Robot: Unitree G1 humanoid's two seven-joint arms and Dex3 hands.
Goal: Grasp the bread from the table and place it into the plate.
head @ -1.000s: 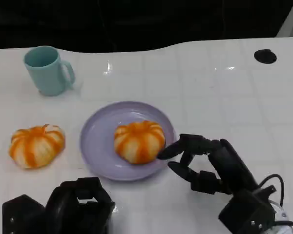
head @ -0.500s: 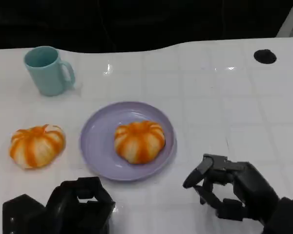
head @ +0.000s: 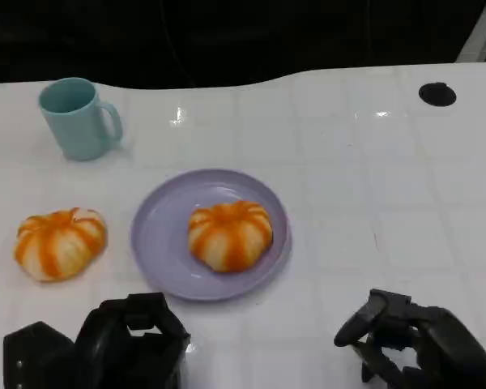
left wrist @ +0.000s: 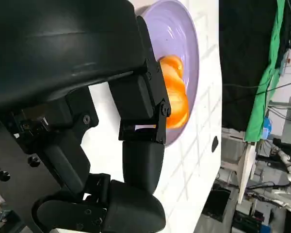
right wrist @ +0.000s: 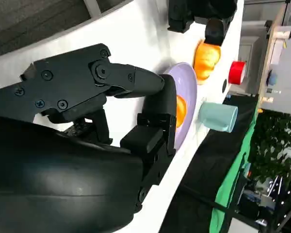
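Note:
An orange-and-white striped bread (head: 229,234) lies on the lilac plate (head: 158,243) in the middle of the table. A second, similar bread (head: 59,242) sits on the table left of the plate. My right hand (head: 413,344) hovers near the front edge, right of the plate and well apart from it, fingers mostly closed and holding nothing. At the lower left my left hand (head: 113,344) has its fingers curled in on nothing. The left wrist view shows the plate (left wrist: 186,34) and its bread (left wrist: 177,97) beyond the fingers. In the right wrist view I see the plate (right wrist: 188,80) and both breads (right wrist: 180,110) (right wrist: 206,60).
A teal mug (head: 75,117) stands at the back left. A small black disc (head: 436,94) lies at the back right. The table's far edge runs along a dark background. A red object (right wrist: 236,73) stands on the table in the right wrist view.
My right hand has pulled back from the plate's right rim toward the front right corner. The bread stays on the plate; the left hand has not moved.

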